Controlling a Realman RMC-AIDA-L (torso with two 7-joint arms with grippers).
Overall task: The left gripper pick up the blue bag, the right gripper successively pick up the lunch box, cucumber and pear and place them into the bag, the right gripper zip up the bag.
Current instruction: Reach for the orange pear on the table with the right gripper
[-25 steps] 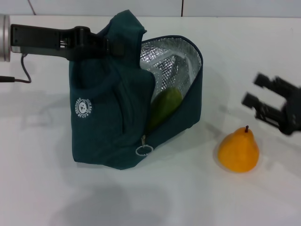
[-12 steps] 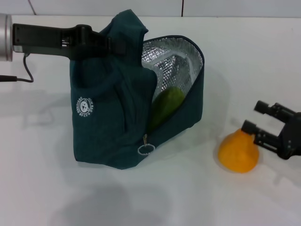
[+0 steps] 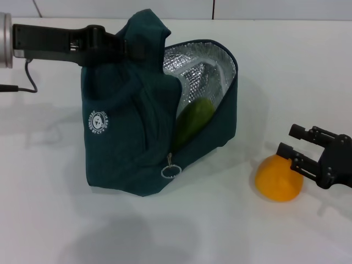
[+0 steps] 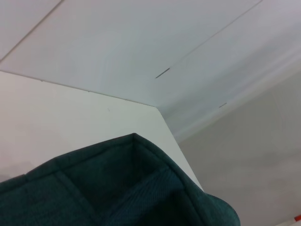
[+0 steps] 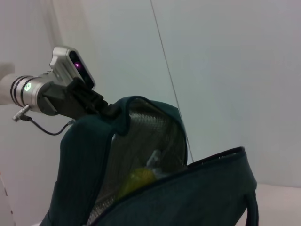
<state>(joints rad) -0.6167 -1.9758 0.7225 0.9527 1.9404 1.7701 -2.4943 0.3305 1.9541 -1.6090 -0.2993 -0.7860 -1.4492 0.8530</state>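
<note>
left claw (image 3: pixel 129 50) clamped on blue bag (image 3: pixel 126 137) top edge, cucumber (image 3: pixel 192 122) inside, right claw (image 3: pixel 291 142) apart over pear (image 3: pixel 278 181)

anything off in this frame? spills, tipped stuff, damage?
Nothing stands out. The blue bag is held open by the left gripper, the cucumber is inside, and the right gripper is open at the pear on the table.

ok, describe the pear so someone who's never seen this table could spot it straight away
Start at the big dark teal fabric bag, held upright by the left gripper on the white table. On the robot's right of it, apart from the bag, sits a small yellow-orange pear with the black right gripper straddling its top. It is the only orange thing, and the only loose item outside the bag.
</note>
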